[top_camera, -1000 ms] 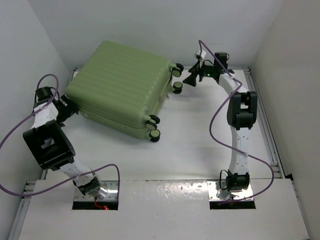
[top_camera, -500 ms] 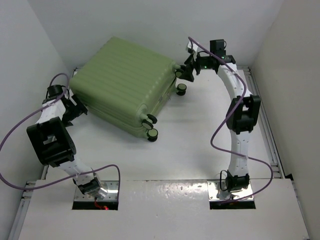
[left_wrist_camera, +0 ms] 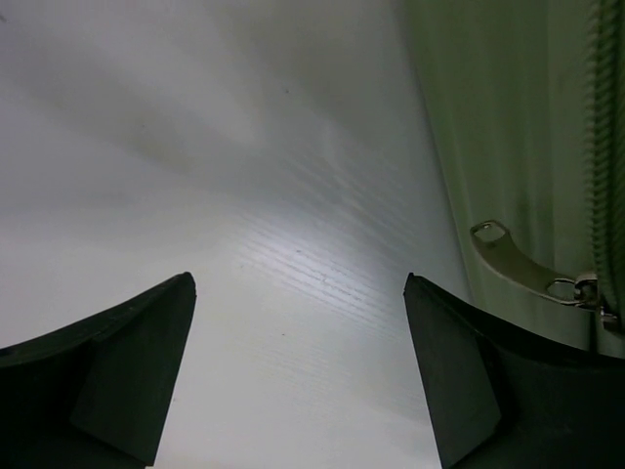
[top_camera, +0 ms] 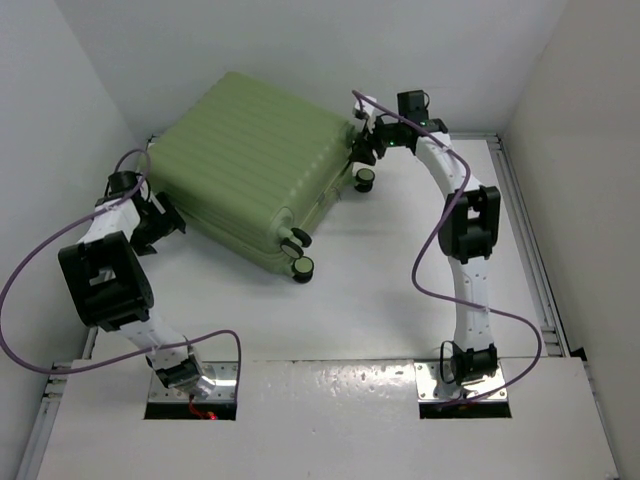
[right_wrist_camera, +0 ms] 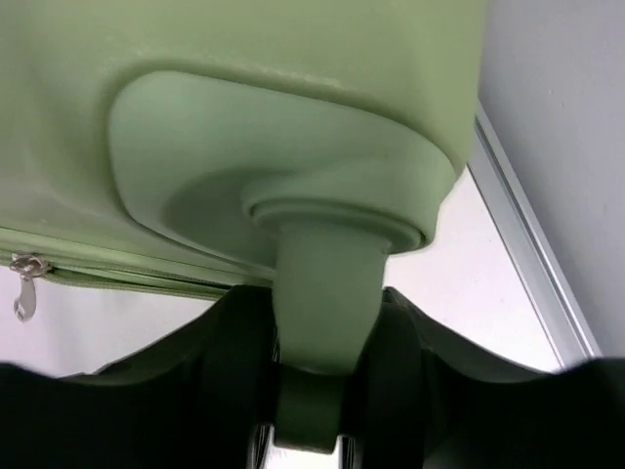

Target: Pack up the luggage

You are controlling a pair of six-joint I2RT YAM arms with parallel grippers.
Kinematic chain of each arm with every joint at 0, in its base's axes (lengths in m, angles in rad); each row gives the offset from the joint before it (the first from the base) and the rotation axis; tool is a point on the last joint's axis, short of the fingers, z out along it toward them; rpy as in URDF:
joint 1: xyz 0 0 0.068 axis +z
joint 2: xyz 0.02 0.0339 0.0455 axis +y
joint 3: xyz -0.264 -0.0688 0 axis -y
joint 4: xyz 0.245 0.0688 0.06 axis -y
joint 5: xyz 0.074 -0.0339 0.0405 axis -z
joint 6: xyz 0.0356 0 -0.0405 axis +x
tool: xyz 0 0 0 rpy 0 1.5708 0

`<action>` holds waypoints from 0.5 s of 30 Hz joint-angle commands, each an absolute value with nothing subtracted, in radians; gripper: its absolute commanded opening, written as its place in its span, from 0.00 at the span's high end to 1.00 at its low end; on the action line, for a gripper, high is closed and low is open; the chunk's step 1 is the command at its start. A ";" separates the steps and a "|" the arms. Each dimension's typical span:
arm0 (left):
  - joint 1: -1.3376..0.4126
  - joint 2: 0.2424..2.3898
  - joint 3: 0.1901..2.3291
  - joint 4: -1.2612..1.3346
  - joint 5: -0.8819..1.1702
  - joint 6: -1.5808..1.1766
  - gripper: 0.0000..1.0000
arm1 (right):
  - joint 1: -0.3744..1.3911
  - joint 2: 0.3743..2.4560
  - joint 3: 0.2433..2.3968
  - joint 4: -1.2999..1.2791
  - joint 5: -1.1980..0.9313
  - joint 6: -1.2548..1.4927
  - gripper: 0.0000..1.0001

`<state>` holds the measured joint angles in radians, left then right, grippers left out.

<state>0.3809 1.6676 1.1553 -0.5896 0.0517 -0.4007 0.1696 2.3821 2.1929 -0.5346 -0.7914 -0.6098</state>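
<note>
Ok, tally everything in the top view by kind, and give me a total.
suitcase: 1
arms: 2, left arm and right arm
purple cables: 2, left cable and right cable
total: 5
</note>
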 commanded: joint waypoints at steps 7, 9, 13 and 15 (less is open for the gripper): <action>0.224 1.913 1.518 -0.459 0.150 -0.365 0.07 | 0.147 2.169 1.975 -0.500 -0.876 -0.572 0.75; 0.201 1.978 1.589 -0.459 0.150 -0.365 0.07 | 0.144 2.131 1.950 -0.518 -0.874 -0.560 0.75; 0.158 2.037 1.709 -0.448 0.150 -0.365 0.07 | 0.143 2.066 1.861 -0.505 -0.842 -0.511 0.72; 0.158 2.026 1.709 -0.448 0.129 -0.365 0.07 | 0.146 2.040 1.841 -0.486 -0.812 -0.447 0.66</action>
